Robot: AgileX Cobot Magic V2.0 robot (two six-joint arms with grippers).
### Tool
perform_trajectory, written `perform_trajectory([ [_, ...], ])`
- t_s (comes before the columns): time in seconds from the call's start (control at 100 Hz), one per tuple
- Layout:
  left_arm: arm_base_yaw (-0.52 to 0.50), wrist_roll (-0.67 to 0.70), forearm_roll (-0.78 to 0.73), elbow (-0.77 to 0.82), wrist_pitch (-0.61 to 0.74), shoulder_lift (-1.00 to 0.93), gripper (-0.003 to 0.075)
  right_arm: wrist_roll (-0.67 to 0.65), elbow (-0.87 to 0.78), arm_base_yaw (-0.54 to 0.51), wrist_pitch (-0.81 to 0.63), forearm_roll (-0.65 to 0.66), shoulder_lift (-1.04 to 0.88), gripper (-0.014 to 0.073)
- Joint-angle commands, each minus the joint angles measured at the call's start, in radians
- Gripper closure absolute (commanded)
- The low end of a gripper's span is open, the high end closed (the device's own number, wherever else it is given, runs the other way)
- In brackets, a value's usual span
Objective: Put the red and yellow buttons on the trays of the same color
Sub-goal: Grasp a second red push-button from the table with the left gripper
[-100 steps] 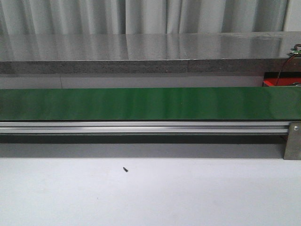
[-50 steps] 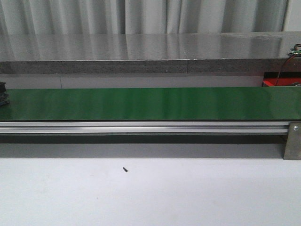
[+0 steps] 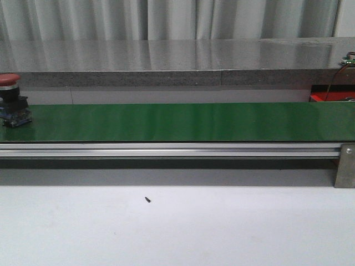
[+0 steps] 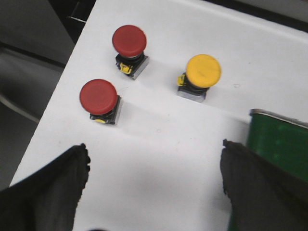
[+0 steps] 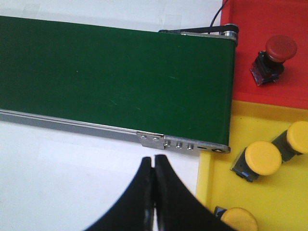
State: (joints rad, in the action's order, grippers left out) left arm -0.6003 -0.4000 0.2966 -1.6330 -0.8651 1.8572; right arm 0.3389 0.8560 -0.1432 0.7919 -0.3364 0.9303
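You had one red button [image 3: 11, 100] riding on the green belt [image 3: 183, 122], at its far left end in the front view. Off that end, on the white table [image 4: 159, 144], two red buttons [image 4: 98, 97] [image 4: 129, 41] and a yellow button [image 4: 203, 71] stood upright, apart. At the belt's other end, the red tray [image 5: 284, 91] held one red button [image 5: 275, 52]; the yellow tray [image 5: 269, 192] beside it held three yellow ones [image 5: 262, 158]. Your left gripper [image 4: 154, 187] was wide open, holding nothing. Your right gripper [image 5: 154, 192] had its fingers pressed together, empty.
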Motion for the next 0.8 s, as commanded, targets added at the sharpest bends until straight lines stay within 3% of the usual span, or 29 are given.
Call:
perform_trajectory([
  [0.0, -0.002, 0.000, -0.015, -0.061, 0.057, -0.006, 0.0162, 0.001, 0.033, -0.001, -0.045, -0.021, -0.016, 0.0662],
  [0.41, -0.002, 0.020, -0.073, -0.261, 0.047, 0.177, 0.0162, 0.001, 0.033, -0.001, -0.045, -0.021, -0.016, 0.0662],
  [0.79, -0.002, 0.021, -0.108, -0.342, 0.059, 0.293, 0.0162, 0.001, 0.033, -0.001, -0.045, -0.021, -0.016, 0.0662],
])
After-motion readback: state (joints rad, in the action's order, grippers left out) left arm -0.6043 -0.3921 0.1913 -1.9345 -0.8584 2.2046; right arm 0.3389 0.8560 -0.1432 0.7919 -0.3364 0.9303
